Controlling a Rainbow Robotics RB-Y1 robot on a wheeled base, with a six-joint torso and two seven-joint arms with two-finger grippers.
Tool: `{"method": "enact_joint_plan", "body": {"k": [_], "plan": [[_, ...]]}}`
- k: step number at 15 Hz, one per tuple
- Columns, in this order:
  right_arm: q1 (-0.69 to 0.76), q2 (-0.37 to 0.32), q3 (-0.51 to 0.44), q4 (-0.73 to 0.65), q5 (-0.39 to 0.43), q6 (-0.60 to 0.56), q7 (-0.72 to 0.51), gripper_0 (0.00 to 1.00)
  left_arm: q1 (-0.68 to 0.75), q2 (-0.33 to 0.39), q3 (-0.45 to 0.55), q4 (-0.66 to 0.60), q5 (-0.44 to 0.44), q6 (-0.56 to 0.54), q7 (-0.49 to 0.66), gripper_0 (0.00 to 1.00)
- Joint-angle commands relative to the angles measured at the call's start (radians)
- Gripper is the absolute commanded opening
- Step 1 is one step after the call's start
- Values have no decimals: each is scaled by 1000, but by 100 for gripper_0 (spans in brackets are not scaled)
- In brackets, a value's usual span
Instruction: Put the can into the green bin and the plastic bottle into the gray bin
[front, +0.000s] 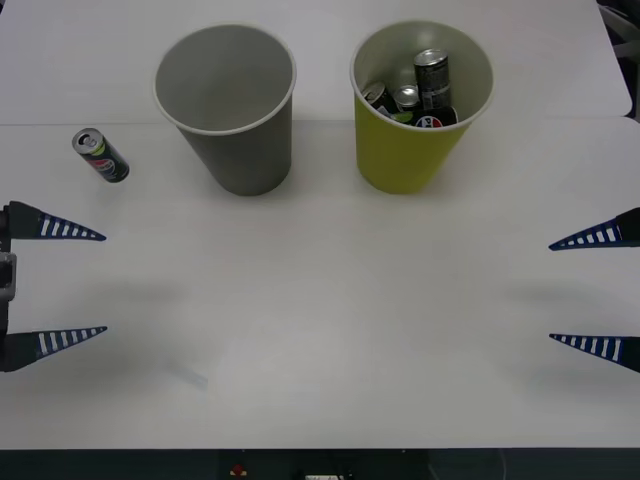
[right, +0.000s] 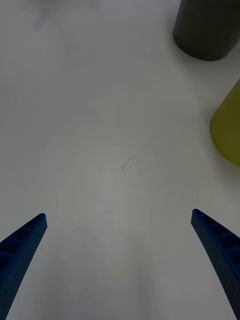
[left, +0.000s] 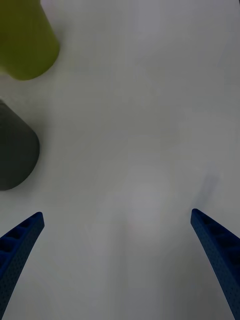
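At the far left of the front view we see our left gripper (front: 105, 283) raised over the white table (front: 330, 330), its two blue ribbed fingers spread wide apart and pinching nothing. Beyond it, toward the back left, the small slim dark can (front: 101, 155) with the round red-white-blue logo and silver top stands upright on the table, well apart from both bins.

To the right of the can stands the large gray cup-shaped bin (front: 228, 105) with the white rim, upright, and we see nothing inside it. Just beside it, farther right, stands the large yellow-green cup-shaped bin (front: 418, 110), also upright; it holds several cans (front: 420, 95), one of them a grayish banded can standing taller than the rest.

At the far right our right gripper (front: 550, 292) hovers over the table, its blue fingers likewise spread and holding nothing. In its wrist view the gray bin (right: 207, 30) and the green bin (right: 227, 127) stand ahead of the open fingers.
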Motion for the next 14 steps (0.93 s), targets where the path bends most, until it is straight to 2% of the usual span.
{"method": "enact_joint_plan", "body": {"k": [1,4,6,11,14], "plan": [[0,0,0,0,0,0,0,100,14,1,0,0,37,44,26,100],[0,0,0,0,0,0,0,100,58,0,0,-14,75,124,52,100],[0,0,0,0,0,0,0,100,106,4,-5,-31,121,214,70,100],[0,0,0,0,0,0,0,100,219,49,-103,-96,324,570,104,100],[0,0,0,0,0,0,0,100,225,60,-157,-98,413,705,115,100]]}}
